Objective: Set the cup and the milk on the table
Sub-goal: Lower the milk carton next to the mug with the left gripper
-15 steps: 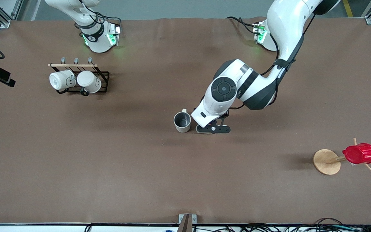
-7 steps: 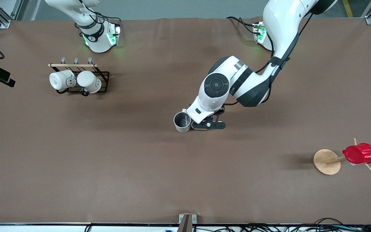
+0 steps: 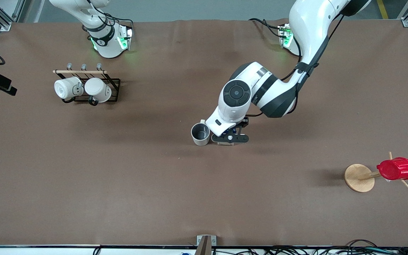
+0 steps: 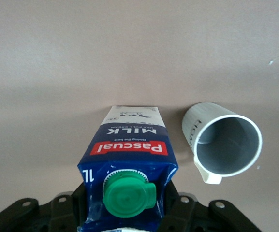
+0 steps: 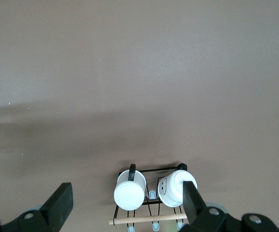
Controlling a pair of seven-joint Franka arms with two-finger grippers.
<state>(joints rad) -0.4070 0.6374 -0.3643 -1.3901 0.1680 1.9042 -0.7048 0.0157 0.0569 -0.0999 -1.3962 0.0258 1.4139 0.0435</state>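
Red ribbed cup (image 3: 396, 169) on a wooden peg stand (image 3: 359, 177), nearest the camera at the left arm's end. Not part of the task; ignore.

Mid-table: the cup (image 3: 200, 134) stands upright on the table (image 3: 119, 184), handle toward the robots' side. Looks placed already.

Just beside it, toward the left arm's end: the left gripper (image 3: 229, 137), low over the table, fingers clamped tight on the milk (image 4: 127, 159) near its top. From the left wrist view the green cap (image 4: 128, 195) sits right by the fingers, and the carton's base appears to be at or near the tabletop. Cannot tell if it is fully seated.

Step in hand, my read: set the milk down and let go.
- Confirm the base is flat on the table before opening; dropping a tall narrow carton risks tipping.
- Gap to the cup is small. Open the fingers slowly, and keep any sideways motion away from the cup.
- Retract straight up until the fingers clear the cap.

Farther back, toward the right arm's end: wire rack (image 3: 97, 94) with two white mugs (image 3: 83, 88). Leave them.

The right gripper (image 5: 124, 205) waits high over that rack, fingers spread wide, holding nothing.
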